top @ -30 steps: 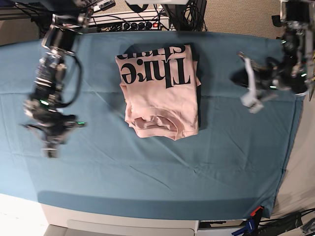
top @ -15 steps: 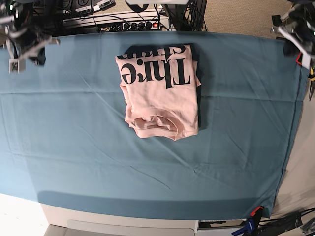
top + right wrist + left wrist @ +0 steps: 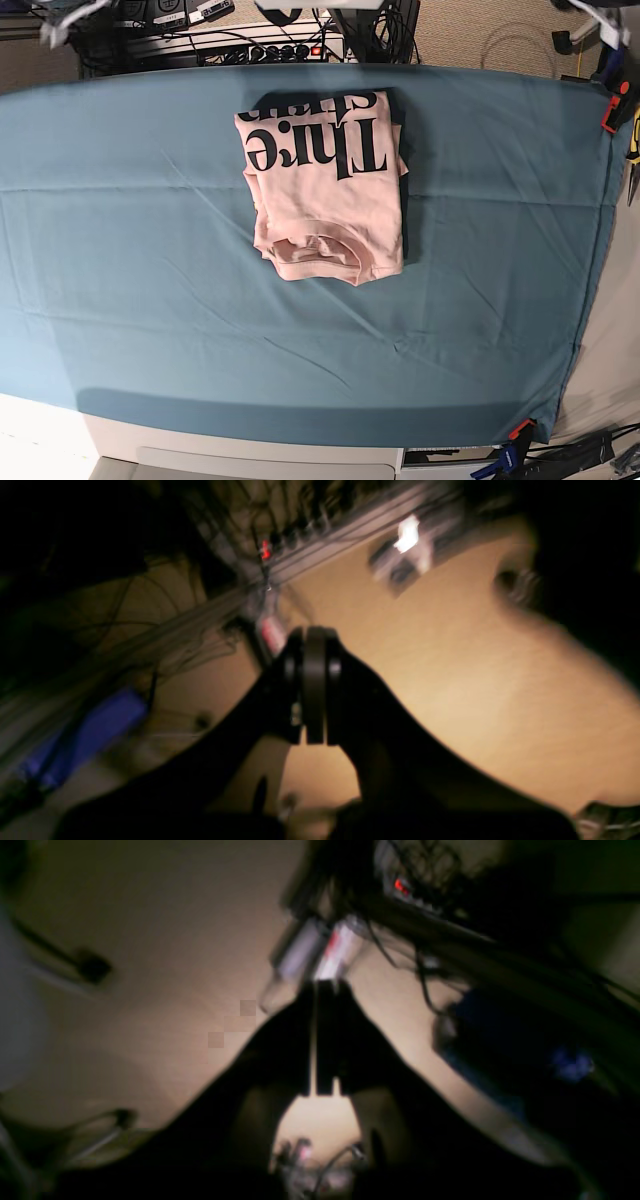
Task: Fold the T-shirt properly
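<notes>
Left end effector (image 3: 320, 1040): jaws pressed together, only a sliver of light between them, nothing held. My left wrist view looks out past them at tan floor and a tangle of cables, not at cloth, so I judge this arm is lifted off and turned away from the work.

Right end effector (image 3: 314, 685): clenched too, pads face to face, empty. Same outlook in its wrist view: floor, cable runs, a small red light. Blurred, so I can't read finer detail.

In the base view, neither arm stands over the worktop; only scraps of hardware show at the top corners, too little to tell a pose.

The T-shirt (image 3: 328, 185) lies on the teal cloth sheet (image 3: 150, 300) covering the worktop, toward the far edge, near the middle. It's a compact pink rectangle, black lettering facing up, collar end toward me. Layers stacked fairly square; one far edge sits slightly offset.

My read: with both end effectors empty and clear, the fold looks done and the shirt is left to rest.
</notes>
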Controlling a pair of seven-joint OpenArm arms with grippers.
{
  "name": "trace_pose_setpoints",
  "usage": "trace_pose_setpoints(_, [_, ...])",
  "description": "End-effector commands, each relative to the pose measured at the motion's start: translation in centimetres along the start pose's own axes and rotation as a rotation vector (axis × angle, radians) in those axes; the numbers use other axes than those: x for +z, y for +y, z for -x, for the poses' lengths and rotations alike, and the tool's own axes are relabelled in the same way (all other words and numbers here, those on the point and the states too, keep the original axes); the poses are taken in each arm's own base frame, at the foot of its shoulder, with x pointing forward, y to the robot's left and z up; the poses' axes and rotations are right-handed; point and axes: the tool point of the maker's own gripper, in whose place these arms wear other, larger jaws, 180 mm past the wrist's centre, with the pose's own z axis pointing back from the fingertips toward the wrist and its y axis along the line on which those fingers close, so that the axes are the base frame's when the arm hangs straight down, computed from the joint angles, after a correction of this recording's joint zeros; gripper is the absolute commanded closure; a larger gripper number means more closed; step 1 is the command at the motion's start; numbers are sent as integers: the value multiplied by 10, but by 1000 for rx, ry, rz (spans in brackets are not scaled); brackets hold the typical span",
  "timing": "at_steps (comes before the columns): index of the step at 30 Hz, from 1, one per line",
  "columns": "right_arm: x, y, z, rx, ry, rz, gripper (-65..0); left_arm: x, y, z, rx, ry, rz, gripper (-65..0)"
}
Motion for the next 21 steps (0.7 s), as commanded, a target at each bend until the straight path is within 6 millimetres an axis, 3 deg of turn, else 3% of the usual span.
trace_pose_setpoints(1, [-1,-10,-2,-17,-5,1,0,-2,3,12,-3,41,26,0])
trace_pose_setpoints(6, [-56,-29,16,-102,32,11,0,-43,-11,68,5,207,153,0])
trace_pose_setpoints(11, [-112,-27,1,2,28,113,0,-96,-26,92,-172,276,140,0])
trace_pose_setpoints(15, [-140,-18,-24,96,-53,234,0,-141,-52,74,-343,231,136,0])
trace_pose_setpoints(19, [-164,10,-14,160,3,253,0,-182,-53,42,-429,125,-50,0])
trace_pose_setpoints(21, [-172,26,-4,181,26,224,0,-197,-55,37,-456,107,-128,0])
